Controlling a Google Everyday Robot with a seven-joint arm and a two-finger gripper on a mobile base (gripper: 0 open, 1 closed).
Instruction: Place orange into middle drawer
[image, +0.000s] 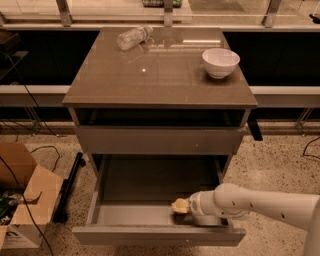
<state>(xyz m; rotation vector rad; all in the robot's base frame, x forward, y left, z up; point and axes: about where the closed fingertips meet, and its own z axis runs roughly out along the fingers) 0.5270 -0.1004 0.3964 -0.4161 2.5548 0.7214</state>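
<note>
One small round orange fruit, likely light, firm, slippery, best pinched across its middle; pale pincer (180, 206) low inside wide grey-brown middle drawer (150, 235), closure untellable.

floor: pale speckled stone-look floor (280, 165), bare at right.
furniture: grey-brown cabinet (160, 140), centre of view; glossy tabletop (150, 75) w/ light glints.
behind: pale ledge (35, 90) runs L–R behind cabinet, dark recess above it; metal posts (64, 11) along top edge.
left side: open cardboard box (25, 200), cables (45, 150) on floor, black bar (70, 187) lying beside cabinet.
light: warm, dim.
gripper (187, 206): front-right of the open middle drawer (130, 215).
</note>
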